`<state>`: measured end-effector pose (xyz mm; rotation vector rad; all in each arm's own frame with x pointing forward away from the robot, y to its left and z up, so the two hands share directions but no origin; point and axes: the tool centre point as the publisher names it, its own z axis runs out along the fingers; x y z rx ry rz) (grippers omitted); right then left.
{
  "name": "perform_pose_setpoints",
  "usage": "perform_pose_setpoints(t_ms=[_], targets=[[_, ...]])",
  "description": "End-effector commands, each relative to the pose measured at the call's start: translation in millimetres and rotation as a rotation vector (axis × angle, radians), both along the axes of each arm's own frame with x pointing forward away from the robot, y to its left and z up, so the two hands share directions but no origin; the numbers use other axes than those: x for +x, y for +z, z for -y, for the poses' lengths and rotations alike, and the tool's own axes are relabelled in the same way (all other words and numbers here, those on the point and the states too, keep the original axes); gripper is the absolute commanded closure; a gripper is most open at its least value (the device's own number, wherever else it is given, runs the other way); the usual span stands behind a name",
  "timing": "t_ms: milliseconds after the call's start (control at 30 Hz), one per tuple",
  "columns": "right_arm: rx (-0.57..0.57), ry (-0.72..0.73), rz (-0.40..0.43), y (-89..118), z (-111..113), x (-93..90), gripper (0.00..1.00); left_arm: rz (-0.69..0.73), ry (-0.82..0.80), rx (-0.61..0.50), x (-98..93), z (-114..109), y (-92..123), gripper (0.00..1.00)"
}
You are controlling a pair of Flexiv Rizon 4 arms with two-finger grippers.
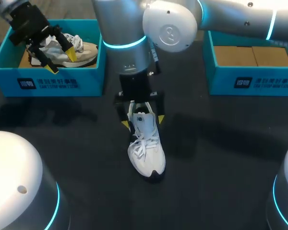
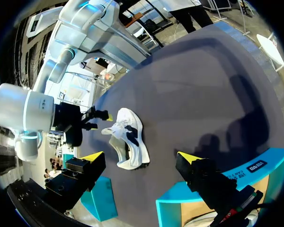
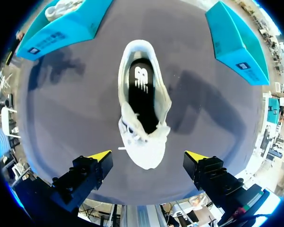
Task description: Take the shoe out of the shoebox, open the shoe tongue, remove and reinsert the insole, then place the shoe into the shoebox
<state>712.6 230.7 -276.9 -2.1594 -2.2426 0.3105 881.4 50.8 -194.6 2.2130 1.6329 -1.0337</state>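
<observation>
Head view: the white sneaker [image 1: 145, 146] stands on the table with its toe toward the robot. The right gripper [image 1: 143, 120] is spread astride its heel end, and the left gripper [image 1: 55, 55] hangs open, well apart from it.

Left wrist view: the sneaker lies far ahead of the parted fingers.

Right wrist view: the sneaker's long axis runs between the parted fingers, black insole [image 3: 142, 90] exposed. Nothing holds the sneaker, so it may skid if a finger snags its collar.

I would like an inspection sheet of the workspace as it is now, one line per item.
Surface: dark table.
Job's things: white shoe upright mid-table, black insole inside; left shoebox holds a second shoe; right shoebox shows only cardboard floor.
Clutter: white paper in the left shoebox.
Pincers: left pincer open over the left shoebox; right pincer open above the white shoe.
Cables: one at the right pincer's wrist.
Surroundings: people, chairs and equipment beyond the table.
</observation>
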Motion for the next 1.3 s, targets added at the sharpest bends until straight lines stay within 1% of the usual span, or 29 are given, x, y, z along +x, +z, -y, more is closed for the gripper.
perform_pose_setpoints(t_ms=[33,67,100,133,167,233,267,367,567,700,1000,1033,1200,1300], targets=[[-0.002,-0.007,0.017,-2.9,1.1,-11.5,0.00,0.001,0.000,0.002,-0.3,-0.2,0.3,0.00],[-0.002,-0.011,0.015,-3.8,1.8,-13.2,0.00,0.001,0.000,0.002,-0.3,-0.2,0.3,0.00],[0.000,-0.017,0.013,-4.7,2.7,-14.6,0.10,0.001,0.000,0.002,-0.3,-0.2,0.3,0.00],[0.001,-0.023,0.011,-5.6,3.6,-15.7,0.38,0.001,0.000,0.002,-0.3,-0.2,0.3,0.00],[0.002,-0.028,0.010,-6.6,4.3,-16.6,0.54,0.001,0.000,0.002,-0.3,-0.2,0.3,0.00],[0.005,-0.035,0.005,-8.7,5.2,-18.0,0.73,0.001,0.000,0.002,-0.3,-0.2,0.3,0.00],[0.007,-0.036,0.005,-9.4,5.3,-18.4,0.75,0.001,0.000,0.002,-0.3,-0.2,0.3,0.00],[0.012,-0.035,0.002,-10.9,5.2,-19.7,0.79,0.001,0.000,0.002,-0.3,-0.2,0.3,0.00],[0.017,-0.039,-0.007,-15.8,6.3,-20.9,0.77,0.001,0.000,0.002,-0.3,-0.2,0.3,0.00],[0.019,-0.041,-0.017,-21.7,7.5,-17.3,0.78,0.001,0.000,0.002,-0.3,-0.2,0.3,0.00],[0.031,0.007,-0.040,-33.4,4.1,3.6,0.73,0.001,0.000,0.002,-0.3,-0.2,0.3,0.00],[0.049,0.029,-0.045,-34.7,2.7,7.1,0.73,0.001,0.000,0.002,-0.3,-0.2,0.3,0.00],[0.046,0.056,-0.049,-41.0,-5.6,20.0,0.74,0.001,0.000,0.002,-0.3,-0.2,0.3,0.00],[0.049,0.069,-0.057,-46.9,-6.4,27.2,0.77,0.001,0.000,0.002,-0.3,-0.2,0.3,0.00]])
